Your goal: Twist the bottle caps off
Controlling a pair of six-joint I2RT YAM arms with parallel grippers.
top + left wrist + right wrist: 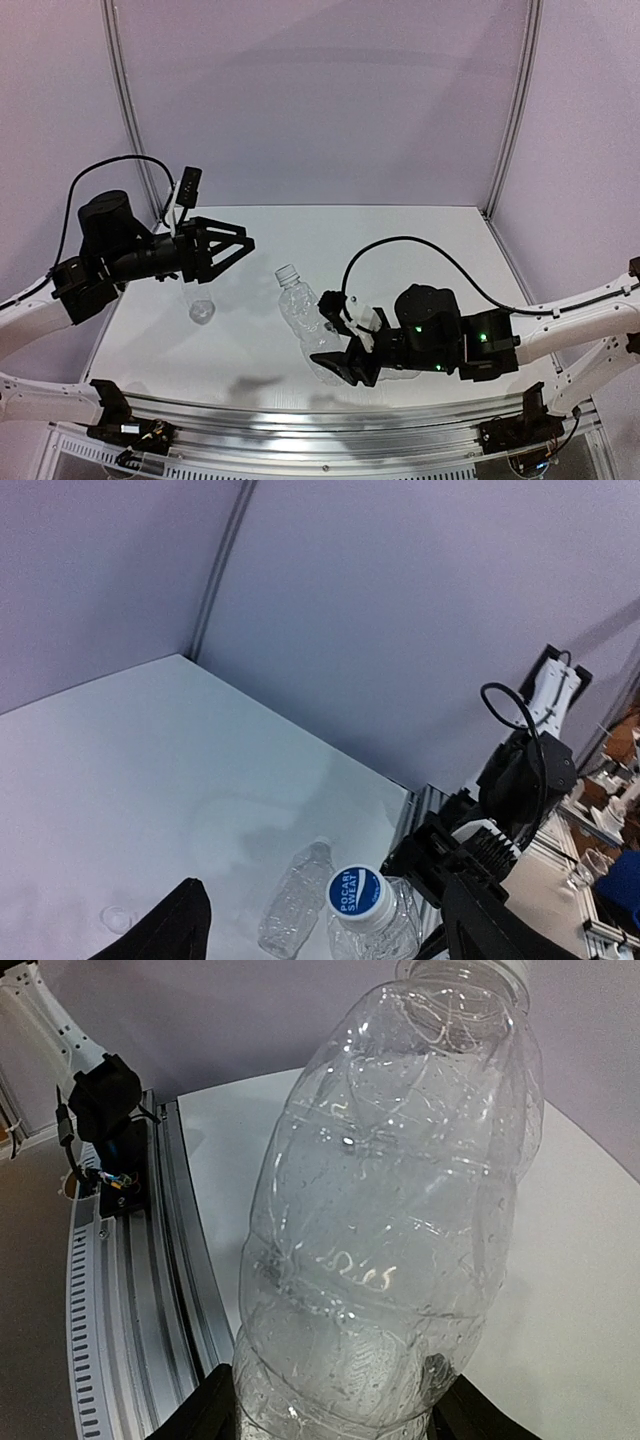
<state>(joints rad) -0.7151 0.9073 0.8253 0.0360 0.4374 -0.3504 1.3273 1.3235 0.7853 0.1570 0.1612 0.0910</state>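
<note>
My right gripper [335, 335] [335, 1415] is shut on the base of a clear crinkled bottle [300, 310] [390, 1210] and holds it tilted above the table. Its cap [288, 271] [358, 895], white with a blue printed top, points toward my left gripper [238, 255] [325, 925]. That gripper hovers open a little way in front of the cap, fingers wide on either side, touching nothing. A second bottle [292, 905] lies on the table beyond the held one.
A small clear plastic object [200, 310] rests on the white table [400, 240] below my left gripper. A tiny translucent ring [115, 918] lies on the tabletop in the left wrist view. Pale lavender walls close in the back and sides, and a metal rail [300, 415] runs along the near edge.
</note>
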